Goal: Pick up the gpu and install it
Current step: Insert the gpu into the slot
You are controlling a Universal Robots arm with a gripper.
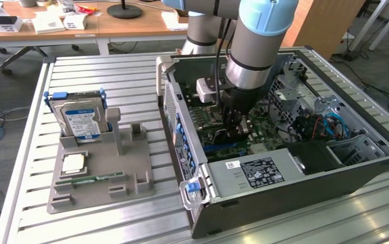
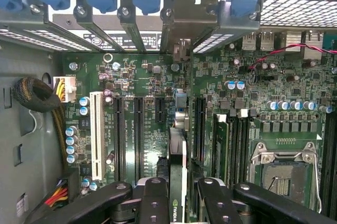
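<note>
Green circuit board fills most of what we see from the wrist: the motherboard [image 2: 158,113] of an open computer case [image 1: 303,188], which lies on its side on a slatted metal table [image 1: 113,76]. We see the gpu [image 2: 178,182] edge-on, a thin card standing upright between the black jaws. Those jaws are clenched on the gpu from both flat sides, near its upper edge. The card hangs directly above a long dark expansion slot [image 2: 199,129] area in the middle of the motherboard, lined up with the row of slots. Its lower edge appears close to the board, though we cannot tell whether it has touched the slot yet.

In the exterior view, the gripper [image 1: 234,124] reaches down inside the case from the grey and pale blue arm [image 1: 255,46]. On the exterior view's left sits a grey parts holder [image 1: 99,168] carrying a blue-labelled hard drive [image 1: 83,119] and a narrow RAM stick [image 1: 89,180].

We judge the gpu to be light, stiff and fragile. Its flat faces give the safest hold; the gold contact edge and small components should stay untouched. Tilting under pressure could damage card or slot.
</note>
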